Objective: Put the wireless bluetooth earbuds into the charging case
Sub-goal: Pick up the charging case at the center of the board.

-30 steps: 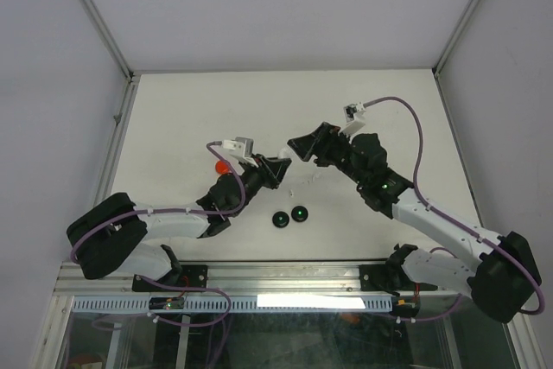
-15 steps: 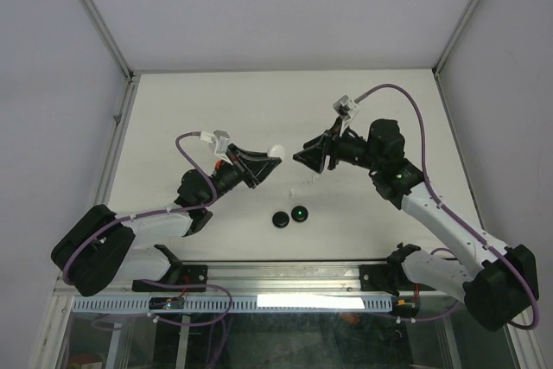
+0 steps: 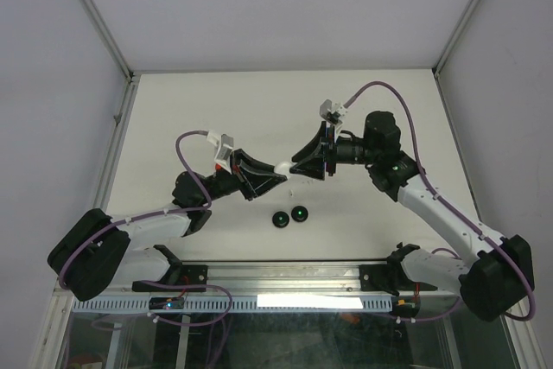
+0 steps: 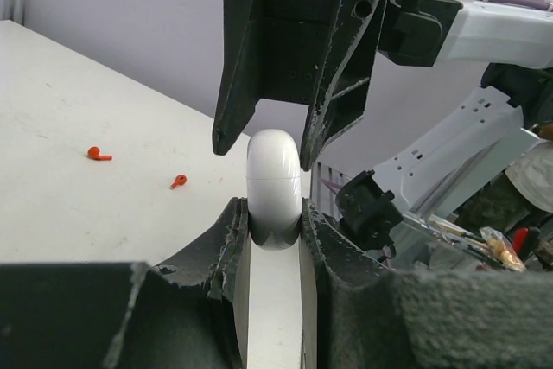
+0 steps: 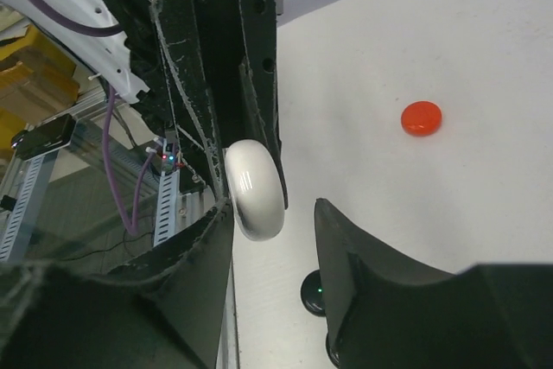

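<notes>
White charging case [image 4: 274, 181] being held up between the two arms.
The left gripper [image 3: 273, 172] is clamping its lower end above the table [image 3: 199, 101]. The right gripper [image 5: 275, 213] is hovering at its top, fingers spread and straddling it. Two red earbuds [image 4: 99, 155] are lying on the table, well apart from the case.

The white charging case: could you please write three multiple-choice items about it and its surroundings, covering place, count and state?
1. Where is the white case? A. in a drawer B. in the left gripper C. on a shelf
2. How many red earbuds, left wrist view? A. two B. five C. none
3. The right gripper is A. shut on an earbud B. out of view C. open
B: its fingers pinch the case. A: two lie apart. C: a gap shows beside the case.
</notes>
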Controlling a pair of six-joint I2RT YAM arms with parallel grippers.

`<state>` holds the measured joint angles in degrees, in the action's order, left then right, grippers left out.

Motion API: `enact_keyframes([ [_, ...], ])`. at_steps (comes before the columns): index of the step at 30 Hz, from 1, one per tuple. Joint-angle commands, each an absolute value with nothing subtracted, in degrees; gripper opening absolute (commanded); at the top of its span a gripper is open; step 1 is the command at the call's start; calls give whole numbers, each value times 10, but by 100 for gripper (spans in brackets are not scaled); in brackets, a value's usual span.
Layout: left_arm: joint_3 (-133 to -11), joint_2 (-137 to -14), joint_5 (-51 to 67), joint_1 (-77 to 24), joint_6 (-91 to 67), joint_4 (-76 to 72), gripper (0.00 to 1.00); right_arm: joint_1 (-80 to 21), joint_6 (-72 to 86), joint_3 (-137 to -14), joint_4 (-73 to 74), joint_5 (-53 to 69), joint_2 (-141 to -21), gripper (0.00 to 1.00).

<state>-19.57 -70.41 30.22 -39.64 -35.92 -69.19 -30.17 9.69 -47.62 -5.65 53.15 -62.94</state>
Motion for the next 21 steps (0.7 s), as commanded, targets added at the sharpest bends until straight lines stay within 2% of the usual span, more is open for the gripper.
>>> enact_keyframes([
  [1, -219, -695, 330, -392, -376, -745, 0, -304, 83, -511, -70, 603, -639, 43],
  [6, -223, -697, 332, -392, -388, -756, 0, -312, 79, -516, -70, 626, -651, 37],
  [13, -229, -703, 342, -392, -392, -744, 0, -320, 64, -530, -57, 648, -658, 21],
  [17, -231, -693, 344, -392, -379, -707, 9, -321, 21, -553, 11, 644, -664, 2],
  [21, -232, -662, 345, -393, -348, -641, 19, -321, -26, -581, 86, 635, -666, 0],
])
